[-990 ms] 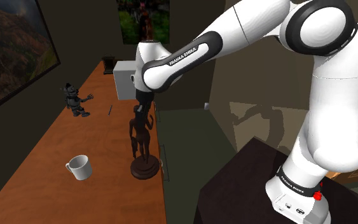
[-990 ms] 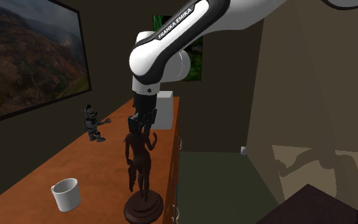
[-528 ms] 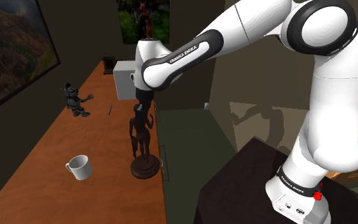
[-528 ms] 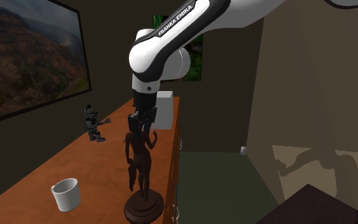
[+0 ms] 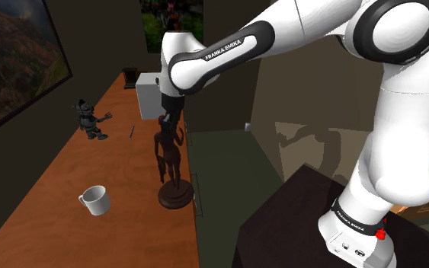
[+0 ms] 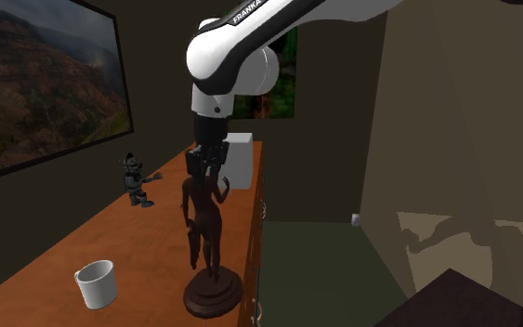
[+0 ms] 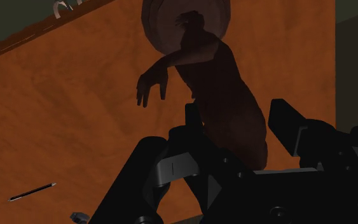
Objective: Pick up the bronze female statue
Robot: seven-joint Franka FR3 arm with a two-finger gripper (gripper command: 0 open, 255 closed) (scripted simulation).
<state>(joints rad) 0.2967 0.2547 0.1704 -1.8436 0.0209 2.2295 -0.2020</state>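
Shoulder view: arm points straight down, fingers clasping the dark statue near its head.

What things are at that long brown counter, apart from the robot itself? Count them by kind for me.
Figures: 2 (dark brown female statue, small dark figurine)
Mugs: 1 (white mug)
Boxes: 1 (white box)
Thin dark sticks: 1 (thin stick)
Small dark objects at the far end: 1 (dark object)
Total: 6
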